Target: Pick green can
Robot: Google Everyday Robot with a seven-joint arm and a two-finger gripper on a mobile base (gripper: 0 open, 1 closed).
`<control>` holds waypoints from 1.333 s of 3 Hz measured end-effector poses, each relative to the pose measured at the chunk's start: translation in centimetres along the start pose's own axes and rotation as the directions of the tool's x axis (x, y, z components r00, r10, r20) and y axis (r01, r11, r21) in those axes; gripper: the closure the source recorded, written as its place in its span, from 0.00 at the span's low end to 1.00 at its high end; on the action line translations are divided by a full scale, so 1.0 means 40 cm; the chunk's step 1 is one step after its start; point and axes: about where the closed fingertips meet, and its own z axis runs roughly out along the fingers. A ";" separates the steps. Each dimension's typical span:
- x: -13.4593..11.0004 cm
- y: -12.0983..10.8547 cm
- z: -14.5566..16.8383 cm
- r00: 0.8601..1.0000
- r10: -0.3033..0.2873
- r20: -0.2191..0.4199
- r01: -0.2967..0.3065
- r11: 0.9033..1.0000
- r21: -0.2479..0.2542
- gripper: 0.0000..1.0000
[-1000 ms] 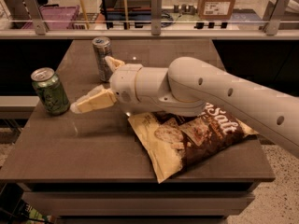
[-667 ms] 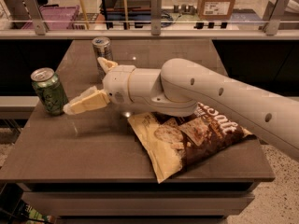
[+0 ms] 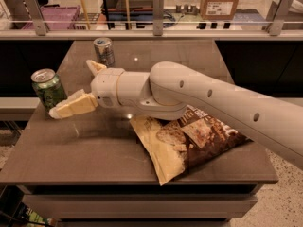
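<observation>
The stout green can [image 3: 49, 90], with a patterned body and silver lid, stands upright at the left edge of the smooth brown bench [image 3: 85, 150]. Just right of it, the hand [image 3: 71, 88] is spread wide and empty, one cream wedge-shaped finger [image 3: 75, 105] reaching toward the can's base. Further right lies a crinkled chip bag [image 3: 189, 141].

Smooth white tubular arm [image 3: 213, 98], small dark holes, cream-fingered end effector [image 3: 72, 89] low over the table [image 3: 94, 148].

1 camera, high and close, looks down across table [image 3: 71, 150] toward far rail [image 3: 94, 26]; gripper [image 3: 73, 88] sits left of frame centre
</observation>
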 end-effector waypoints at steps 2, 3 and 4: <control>-0.015 0.016 0.108 1.000 0.003 0.028 -0.001 0.999 -0.042 0.00; -0.020 0.020 0.130 0.999 -0.001 0.036 0.003 0.999 -0.048 0.00; -0.023 0.024 0.133 0.999 -0.002 0.037 0.004 0.999 -0.052 0.17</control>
